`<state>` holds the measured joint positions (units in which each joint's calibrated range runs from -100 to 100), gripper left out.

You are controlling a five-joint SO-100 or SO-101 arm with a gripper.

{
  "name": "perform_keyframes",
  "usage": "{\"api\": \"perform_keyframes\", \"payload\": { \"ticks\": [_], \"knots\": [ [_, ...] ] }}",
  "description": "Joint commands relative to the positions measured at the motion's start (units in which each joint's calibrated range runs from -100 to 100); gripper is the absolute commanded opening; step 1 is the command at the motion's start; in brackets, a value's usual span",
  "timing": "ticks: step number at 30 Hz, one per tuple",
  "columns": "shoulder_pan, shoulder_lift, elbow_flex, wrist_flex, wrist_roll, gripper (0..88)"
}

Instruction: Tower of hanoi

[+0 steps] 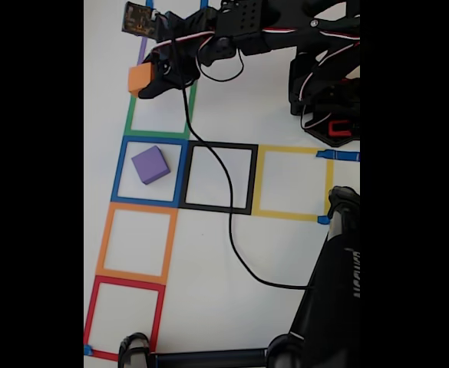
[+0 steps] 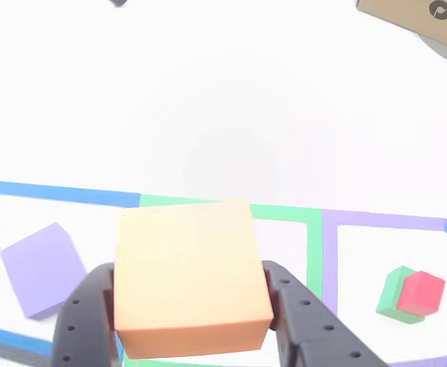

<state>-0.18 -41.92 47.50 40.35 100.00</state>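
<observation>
Gripper (image 1: 149, 83) of mine is clamped on one orange cube (image 2: 191, 279), its two black fingers (image 2: 85, 317) pressed against opposite sides; in the fixed view it hangs over the green square (image 1: 160, 115). Four cubes are counted: the orange cube, one purple cube (image 1: 150, 164) lying in the blue square (image 1: 150, 170), and, in the other view, one red cube (image 2: 422, 291) stacked on one green cube (image 2: 394, 291) inside the purple square (image 2: 391, 287). Seven taped squares appear in all, including a black square (image 1: 217, 177), a yellow square (image 1: 292, 182), an orange square (image 1: 136, 241) and a red square (image 1: 124, 316). One black cable (image 1: 228, 207) trails across the black square. A cardboard piece (image 2: 414, 19) lies at the far edge.
</observation>
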Motion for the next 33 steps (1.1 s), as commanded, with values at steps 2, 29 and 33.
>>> {"api": "perform_keyframes", "payload": {
  "ticks": [2,29,33],
  "knots": [
    [-4.23,-2.61,-26.32,24.84,0.00,10.9],
    [-19.86,-11.82,-10.23,16.41,0.00,11.7],
    [-20.44,-10.93,4.86,-1.56,0.00,11.5]
  ]
}}
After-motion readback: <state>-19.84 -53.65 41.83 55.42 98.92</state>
